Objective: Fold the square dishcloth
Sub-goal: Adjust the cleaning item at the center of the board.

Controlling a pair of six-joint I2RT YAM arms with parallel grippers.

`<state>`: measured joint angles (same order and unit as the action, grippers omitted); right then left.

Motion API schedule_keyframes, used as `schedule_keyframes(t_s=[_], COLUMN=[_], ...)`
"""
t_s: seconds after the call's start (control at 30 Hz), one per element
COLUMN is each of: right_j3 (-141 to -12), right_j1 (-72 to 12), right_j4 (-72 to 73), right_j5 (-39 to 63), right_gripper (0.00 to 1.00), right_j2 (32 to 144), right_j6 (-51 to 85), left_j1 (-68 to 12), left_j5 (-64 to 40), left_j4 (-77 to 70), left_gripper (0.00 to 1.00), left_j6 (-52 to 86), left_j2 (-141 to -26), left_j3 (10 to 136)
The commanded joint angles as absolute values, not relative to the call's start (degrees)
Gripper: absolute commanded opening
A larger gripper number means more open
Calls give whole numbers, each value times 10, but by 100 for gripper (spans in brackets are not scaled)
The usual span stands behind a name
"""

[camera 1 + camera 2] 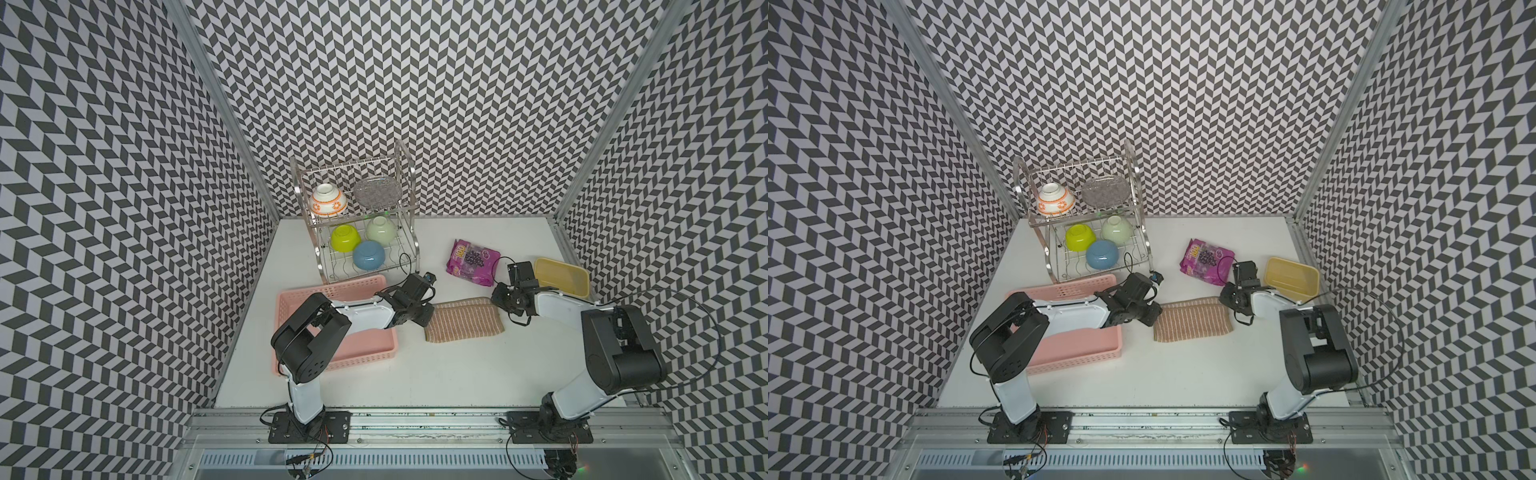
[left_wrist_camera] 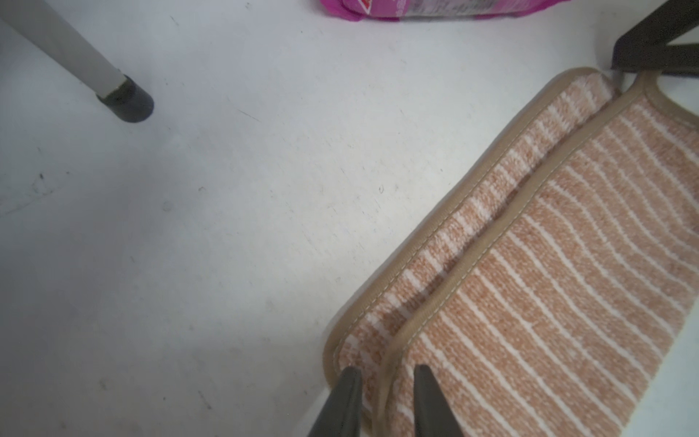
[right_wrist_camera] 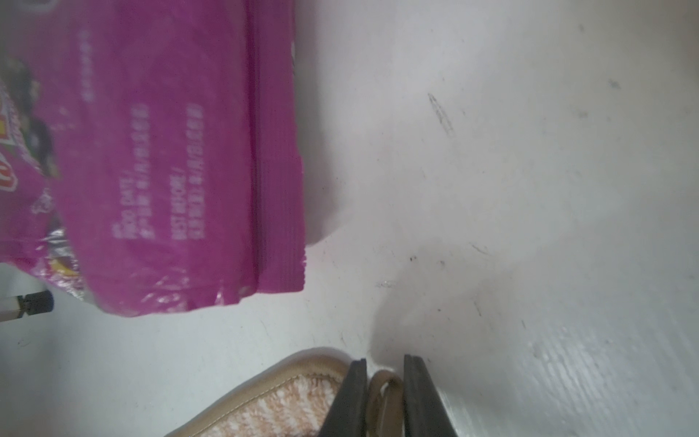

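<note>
The square dishcloth (image 1: 463,320) (image 1: 1192,320), tan with thin pale stripes, lies folded in half on the white table between my two arms. Its upper layer's edging sits just short of the lower layer's edge (image 2: 548,283). My left gripper (image 1: 428,311) (image 1: 1153,312) (image 2: 387,372) is at the cloth's far left corner, jaws a little apart astride the upper edging, open. My right gripper (image 1: 496,301) (image 1: 1225,301) (image 3: 385,360) is at the far right corner (image 3: 272,408), part open around the small corner loop, which fills the gap between its fingers.
A pink basket (image 1: 299,297) lies under my left arm. Behind it stands a wire dish rack (image 1: 409,232) with bowls; one rack foot (image 2: 125,98) is near my left gripper. A purple snack packet (image 1: 471,262) (image 3: 170,151) and a yellow tub (image 1: 561,276) lie beyond my right gripper.
</note>
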<state>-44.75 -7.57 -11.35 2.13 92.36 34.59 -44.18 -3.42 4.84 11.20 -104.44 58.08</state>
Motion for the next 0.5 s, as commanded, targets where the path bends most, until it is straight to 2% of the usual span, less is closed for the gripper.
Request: schedule_keyframes(t_s=[0.0, 0.47], right_j3=[-456, -457], right_j1=[-73, -74], right_j4=[-105, -107], right_j5=[16, 14], right_gripper=[20, 20], right_j2=[920, 918], right_j6=[347, 346], left_j1=[-436, -435], left_j5=[-51, -67], left_j4=[56, 58], left_gripper=[25, 21], left_j6=[108, 108], left_j2=[-1025, -1031], left_j3=[581, 578])
